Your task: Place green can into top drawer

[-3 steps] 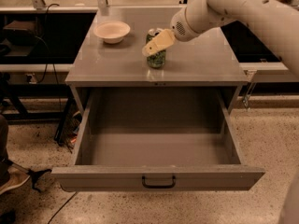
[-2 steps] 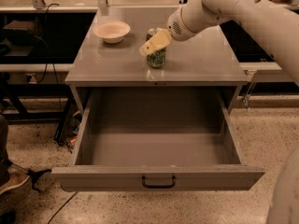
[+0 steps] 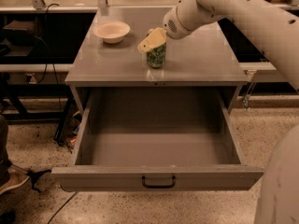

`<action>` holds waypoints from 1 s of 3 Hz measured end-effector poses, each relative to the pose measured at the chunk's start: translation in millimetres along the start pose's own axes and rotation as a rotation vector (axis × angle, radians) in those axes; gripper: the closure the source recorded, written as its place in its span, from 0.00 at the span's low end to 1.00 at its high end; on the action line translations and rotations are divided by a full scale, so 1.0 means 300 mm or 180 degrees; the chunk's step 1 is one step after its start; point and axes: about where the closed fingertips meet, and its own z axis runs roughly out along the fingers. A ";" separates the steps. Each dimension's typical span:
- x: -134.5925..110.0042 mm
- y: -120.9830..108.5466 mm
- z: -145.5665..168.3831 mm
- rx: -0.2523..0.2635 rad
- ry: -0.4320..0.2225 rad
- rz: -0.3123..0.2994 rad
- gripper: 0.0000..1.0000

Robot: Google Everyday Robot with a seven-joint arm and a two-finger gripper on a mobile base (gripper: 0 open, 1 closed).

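Note:
The green can (image 3: 156, 58) stands upright on the grey cabinet top (image 3: 205, 64), near its front edge and a little left of centre. My gripper (image 3: 152, 41) comes in from the upper right on the white arm (image 3: 219, 6) and sits at the can's top, covering the lid. The top drawer (image 3: 159, 174) is pulled fully out below the cabinet top. Its inside is bare, and its black handle (image 3: 159, 182) sits at the centre of the front panel.
A pale shallow bowl (image 3: 111, 31) sits at the back left of the cabinet top. Dark shelving and cables lie to the left, a metal rail to the right. Part of the robot's white body (image 3: 280, 181) fills the lower right corner.
The gripper has shifted slightly left at the can's top. The can stays in the same spot on the cabinet top. The drawer has not moved.

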 end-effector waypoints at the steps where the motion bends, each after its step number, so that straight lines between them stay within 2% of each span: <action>1: -0.004 0.003 0.005 -0.0040 -0.0004 0.0014 0.50; 2: -0.001 0.005 0.006 -0.0068 -0.0009 0.0028 0.73; 3: 0.041 0.029 -0.134 0.0000 0.0045 -0.0011 1.00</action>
